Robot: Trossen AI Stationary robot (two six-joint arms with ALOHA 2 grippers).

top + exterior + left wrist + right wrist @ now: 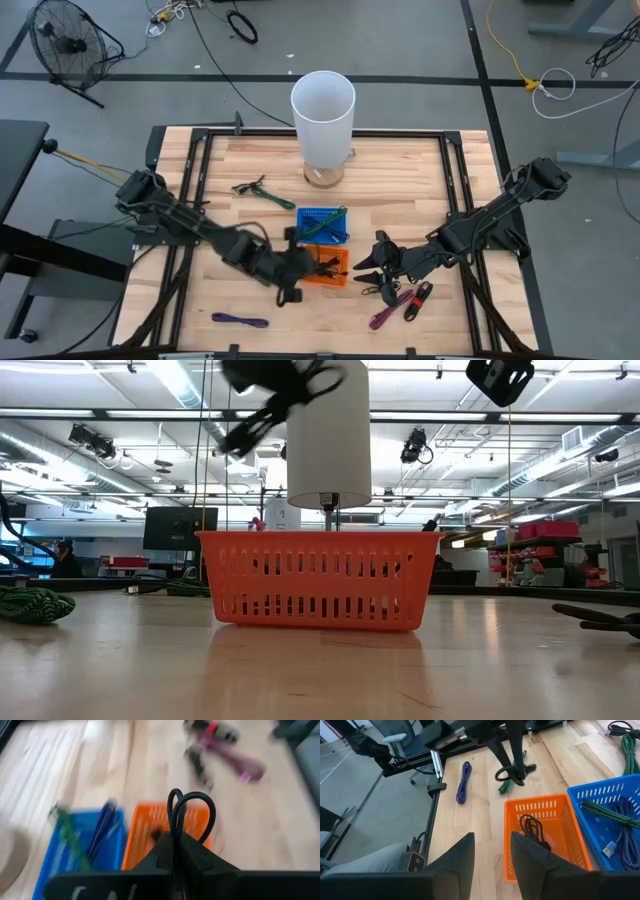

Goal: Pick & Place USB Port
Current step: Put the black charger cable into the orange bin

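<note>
Left gripper carrying a looped black cable over the orange basket

You are in the placing step: the left fingers pinch the cable over the basket, where another black cable already lies, so next centre over the basket and release. Your right gripper waits spread and empty just beside the basket, near the pink and red cables. You will find no readable writing or brand

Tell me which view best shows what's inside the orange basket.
The right wrist view: it looks down into the orange basket, showing a coiled black cable inside. The high view shows the basket partly covered by the left end effector; the low view shows only its wall; the left wrist view is blurred.
</note>
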